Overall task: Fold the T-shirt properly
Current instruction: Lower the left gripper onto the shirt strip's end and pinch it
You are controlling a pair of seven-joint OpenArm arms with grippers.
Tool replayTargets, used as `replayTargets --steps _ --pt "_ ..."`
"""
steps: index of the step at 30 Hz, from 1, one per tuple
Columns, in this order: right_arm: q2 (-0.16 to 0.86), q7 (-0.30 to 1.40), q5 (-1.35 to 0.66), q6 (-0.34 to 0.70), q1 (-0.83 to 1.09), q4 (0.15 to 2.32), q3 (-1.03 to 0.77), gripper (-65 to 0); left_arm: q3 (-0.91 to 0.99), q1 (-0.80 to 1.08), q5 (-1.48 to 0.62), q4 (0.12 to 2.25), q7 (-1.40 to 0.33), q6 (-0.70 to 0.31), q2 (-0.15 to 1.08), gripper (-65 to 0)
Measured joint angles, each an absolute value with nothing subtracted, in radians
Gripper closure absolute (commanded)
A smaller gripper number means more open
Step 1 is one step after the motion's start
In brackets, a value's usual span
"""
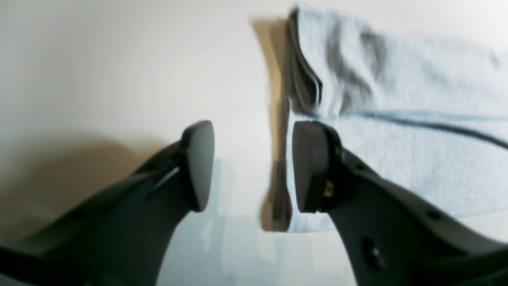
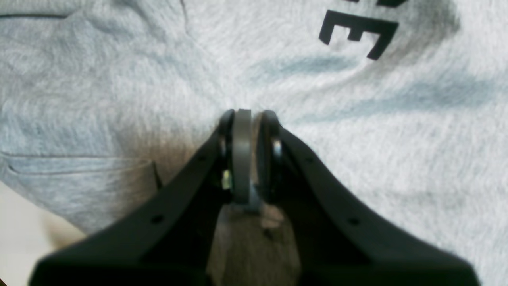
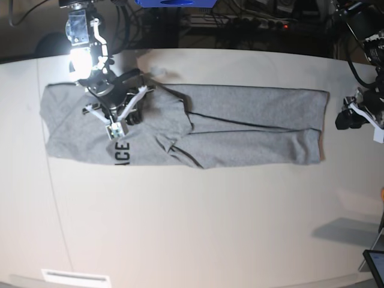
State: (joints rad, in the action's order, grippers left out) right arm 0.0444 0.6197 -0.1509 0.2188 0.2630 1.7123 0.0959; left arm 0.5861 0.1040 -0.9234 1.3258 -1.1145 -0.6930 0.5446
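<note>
Right gripper [image 2: 248,119]: jaws pressed together, pads nearly touching, tips set against the cloth; a pinched fold could not be made out. It sat over the shirt's end nearest the table's left edge in the base view.
Left gripper [image 1: 253,167]: jaws stood apart, nothing between them, only bare table in the gap. One pad [image 1: 309,171] lay just at the shirt's edge, the other pad over the bare surface.
T-shirt [image 3: 240,129]: heather-grey, folded into a long band lying across the far half of the table, lengthwise from the left side toward the right edge. Black block letters [image 2: 357,31] showed near the right gripper. Creases ran along the middle.
Table [image 3: 192,228]: pale, glossy; the near half carried nothing but reflections.
Wrist views: left blurred, cloth edges soft.
</note>
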Motion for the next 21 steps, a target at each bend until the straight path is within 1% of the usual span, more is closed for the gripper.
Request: replayTargets --steps 16,19,21 --pt "0.046 0.618 -0.151 0.219 0.263 1.712 0.097 -6.5 0.623 0.103 -0.925 1.327 -1.111 -0.693 0.503 -31.1" --pt "0.046 0.618 -0.151 0.219 0.263 1.712 0.097 -6.5 0.621 0.084 -0.918 1.325 -1.113 -0.693 0.493 -33.3" --pt "0.046 0.618 -0.151 0.219 0.263 1.712 0.097 -6.5 0.617 0.070 -0.929 1.321 -1.109 -0.693 0.490 -40.0"
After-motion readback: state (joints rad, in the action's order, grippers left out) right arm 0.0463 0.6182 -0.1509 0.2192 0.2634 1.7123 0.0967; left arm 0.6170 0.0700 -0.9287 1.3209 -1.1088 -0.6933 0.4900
